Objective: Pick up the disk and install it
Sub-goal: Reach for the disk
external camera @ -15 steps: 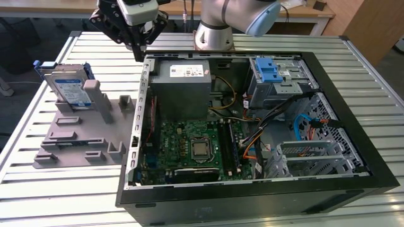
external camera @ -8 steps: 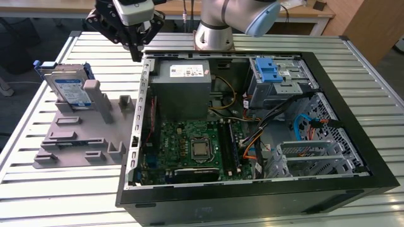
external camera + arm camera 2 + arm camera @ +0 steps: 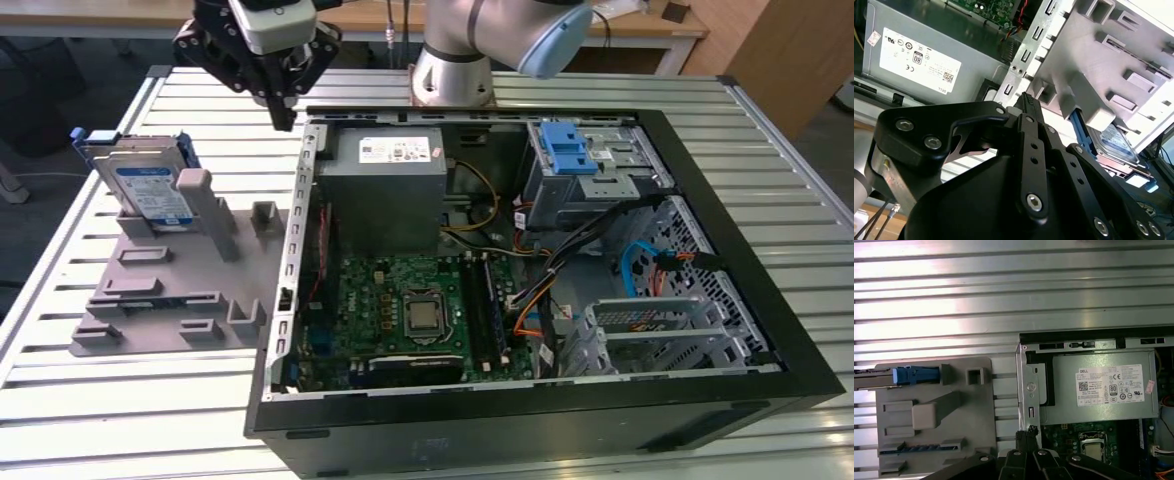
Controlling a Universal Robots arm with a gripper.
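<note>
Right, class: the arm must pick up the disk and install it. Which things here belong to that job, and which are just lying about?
Job: disk, standing in grey holder; gripper; open computer case.
Lying about: power supply; motherboard.

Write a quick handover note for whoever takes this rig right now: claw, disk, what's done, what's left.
Claw: shut and empty, in the air above the table, by the open case's far corner, between the case and the holder.
Disk: stands on edge in the grey holder, on the exterior view's left of the case, apart from the claw.
Done: nothing that shows.
Left: the whole job. The disk is not picked up and not installed.
</note>
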